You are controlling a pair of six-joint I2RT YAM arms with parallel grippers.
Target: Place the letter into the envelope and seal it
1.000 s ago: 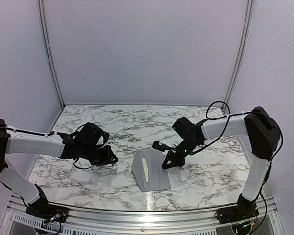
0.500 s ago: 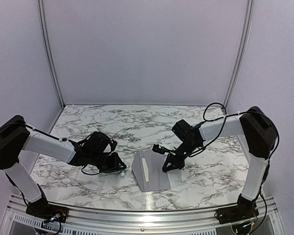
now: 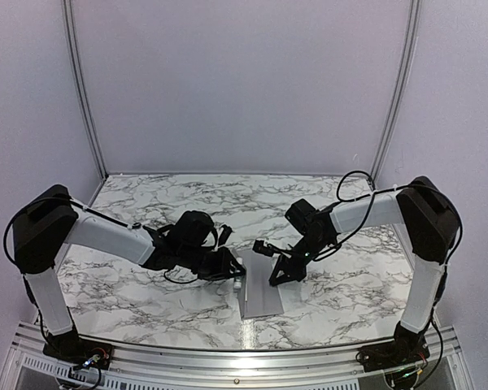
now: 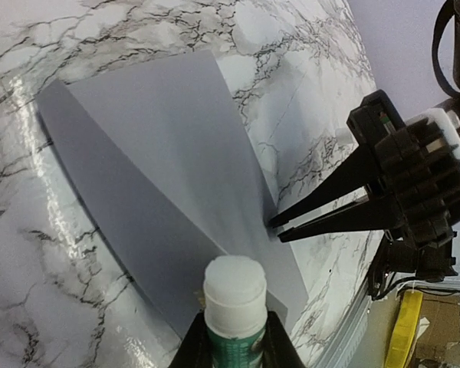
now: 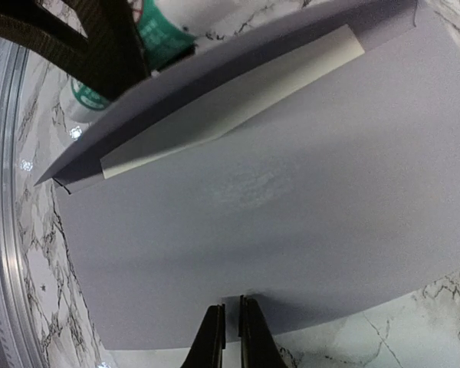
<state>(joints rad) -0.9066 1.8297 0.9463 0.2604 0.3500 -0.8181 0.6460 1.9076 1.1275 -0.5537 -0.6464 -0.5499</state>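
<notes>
The grey envelope (image 3: 262,299) lies flat near the front middle of the table, its flap (image 5: 238,46) raised along the left side. A strip of the off-white letter (image 5: 230,100) shows under the flap. My left gripper (image 4: 231,346) is shut on a green-and-white tube (image 4: 233,303) with its white tip pointing at the envelope (image 4: 153,153); it hovers at the envelope's left edge (image 3: 232,272). My right gripper (image 5: 230,313) is shut, its tips resting on the envelope's right edge (image 3: 274,280). The right gripper's fingers (image 4: 314,207) also show in the left wrist view.
The marble table (image 3: 146,296) has a metal rail (image 3: 228,357) along its front edge. Grey walls enclose the back and sides. The left gripper's dark fingers (image 5: 100,38) sit just beyond the raised flap in the right wrist view.
My left arm has swung right across the table with the tube, from well left of the envelope to its left edge. The right gripper has stayed on the envelope.
</notes>
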